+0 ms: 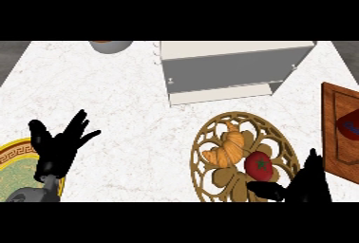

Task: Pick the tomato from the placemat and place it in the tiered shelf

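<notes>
from the head view, several things are cut off at the edges. a bowl (111, 45) at the top shows only its lower curve, with something reddish-brown inside that is too small to tell. a wooden tray (335, 118) runs off the right edge, and the red and blue shape on it cannot be made out. a round plate (13, 151) with a gold patterned rim and a greenish middle is half out of view at the left, and the left forearm covers part of it. the right hand (308, 182) is cut by the lower edge; only its dark upper part and thumb show.

the tiered shelf (231, 69), white with grey faces, stands at the top middle of the pale marble counter (133, 109). nothing can be seen on its levels.

below the shelf lies the placemat (210, 137), a round gold openwork piece. on it rest a croissant (228, 148) toward the middle and the tomato (259, 164), red with a green star of leaves, just beside the croissant on its lower right.

the left hand (56, 147) stands at the lower left, fingers spread wide and pointing up, holding nothing, well apart from the placemat. the right hand sits at the placemat's lower right rim, near the tomato but not around it; its thumb juts left below the tomato and its fingers look straight, closed on nothing.
</notes>
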Motion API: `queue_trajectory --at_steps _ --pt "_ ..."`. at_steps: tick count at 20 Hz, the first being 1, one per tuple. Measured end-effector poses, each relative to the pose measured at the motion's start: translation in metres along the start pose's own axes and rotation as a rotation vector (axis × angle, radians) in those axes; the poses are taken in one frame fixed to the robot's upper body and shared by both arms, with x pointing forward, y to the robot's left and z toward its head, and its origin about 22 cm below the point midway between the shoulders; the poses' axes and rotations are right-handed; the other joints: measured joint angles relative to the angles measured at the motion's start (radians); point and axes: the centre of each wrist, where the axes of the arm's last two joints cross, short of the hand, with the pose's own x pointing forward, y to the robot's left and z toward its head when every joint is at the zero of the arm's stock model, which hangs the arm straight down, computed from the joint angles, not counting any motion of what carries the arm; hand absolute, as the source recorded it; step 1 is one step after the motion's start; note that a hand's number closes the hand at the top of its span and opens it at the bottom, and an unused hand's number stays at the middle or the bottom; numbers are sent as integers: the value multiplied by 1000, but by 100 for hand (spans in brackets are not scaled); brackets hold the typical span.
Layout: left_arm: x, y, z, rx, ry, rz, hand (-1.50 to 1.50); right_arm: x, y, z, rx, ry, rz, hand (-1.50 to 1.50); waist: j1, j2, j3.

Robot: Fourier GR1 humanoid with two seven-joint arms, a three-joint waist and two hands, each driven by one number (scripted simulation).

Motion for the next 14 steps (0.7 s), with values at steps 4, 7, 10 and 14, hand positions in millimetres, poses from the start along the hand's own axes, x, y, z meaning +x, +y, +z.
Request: queue_trajectory --at_steps 4,7,10,14 --pt "0 1 -1 7 -1 -4 0 2 6 0 65 -15 9 150 -2 -3 -3" --pt "-2 2 -3 16 -5 -9 0 6 10 2 117 -48 45 150 -2 -9 -9" --pt "3 3 -4 19 5 -12 0 12 11 3 138 -80 49 150 -5 -11 -11" --pt "-1 0 -4 13 6 -12 0 22 19 10 150 -144 57 150 -4 -11 -9"
